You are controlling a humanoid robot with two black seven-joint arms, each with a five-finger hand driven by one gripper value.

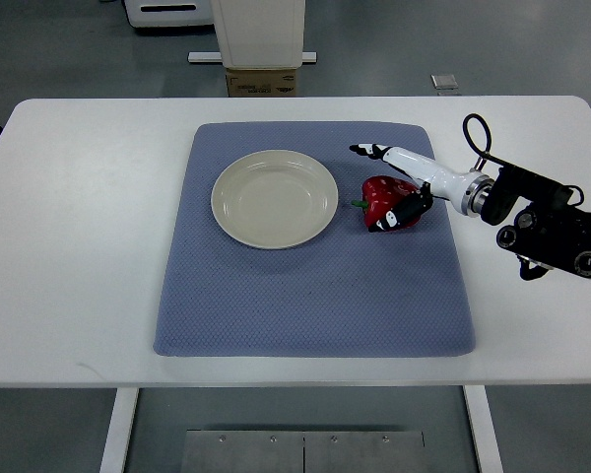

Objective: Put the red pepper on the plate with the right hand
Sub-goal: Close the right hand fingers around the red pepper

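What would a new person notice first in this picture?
The red pepper stands out, lying on the blue mat just right of the empty plate at the mat's middle. The right hand reaches in from the right edge with its fingers open at the pepper.

right hand (402,193) on red pepper (384,203); beside plate (274,198)
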